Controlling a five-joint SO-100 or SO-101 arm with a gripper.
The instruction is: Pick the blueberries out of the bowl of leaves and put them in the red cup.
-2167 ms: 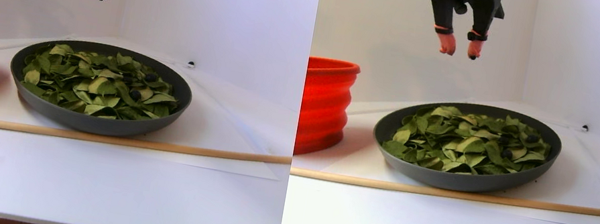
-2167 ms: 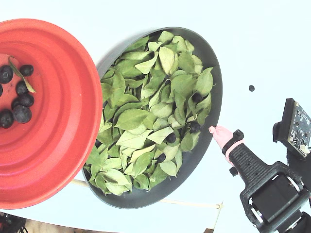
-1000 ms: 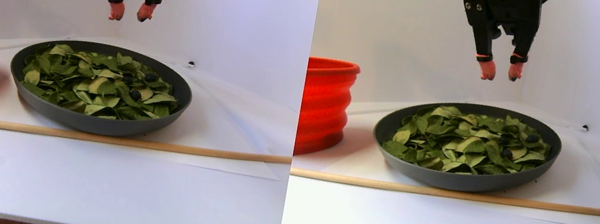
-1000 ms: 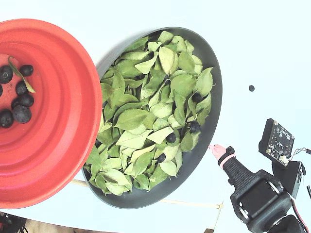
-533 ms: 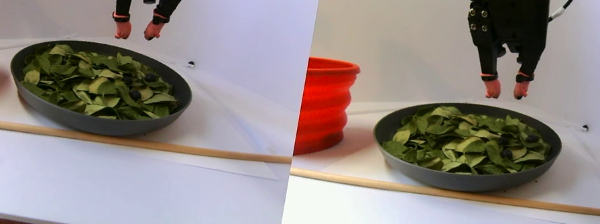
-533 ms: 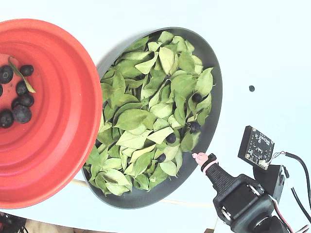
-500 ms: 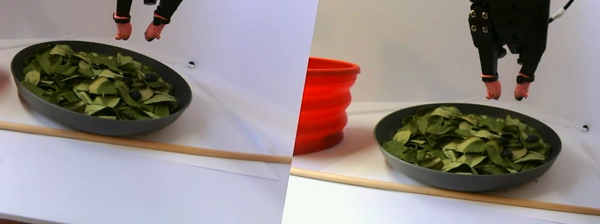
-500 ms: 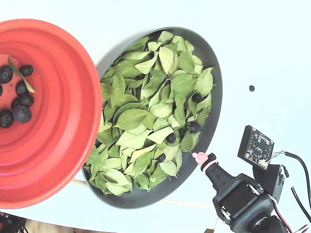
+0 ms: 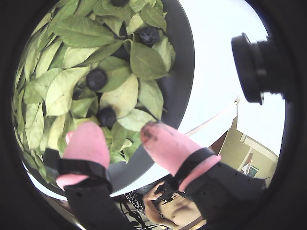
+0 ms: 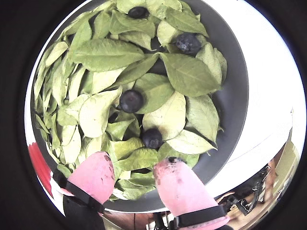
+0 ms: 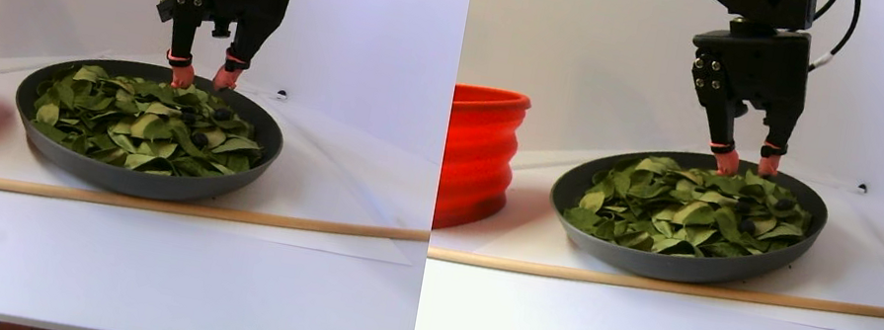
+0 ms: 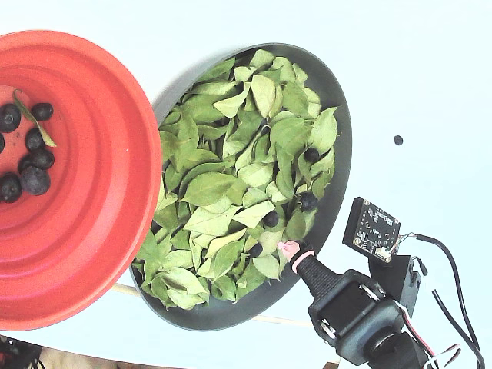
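**A:** What does the bowl (image 12: 345,146) hold?

**B:** The dark grey bowl is heaped with green leaves (image 12: 231,184), and several blueberries (image 10: 131,100) sit among them. Three show clearly in a wrist view, with another at the top edge. The fixed view shows four berries near the bowl's right side.

**A:** And the red cup (image 12: 92,254)?

**B:** It stands just beside the bowl, left of it in the fixed view, its rim overlapping the bowl's edge from that angle. A cluster of blueberries lies on its stepped floor at the far left, with one stray leaf.

**A:** Where is the gripper (image 10: 132,175)?

**B:** Low over the bowl's near rim, pink-capped fingers (image 10: 178,191) spread apart and empty, one berry lying just ahead of the gap between them.

**A:** Anything else on the table (image 11: 104,269)?

**B:** A thin wooden rod (image 11: 97,194) lying in front of both vessels.
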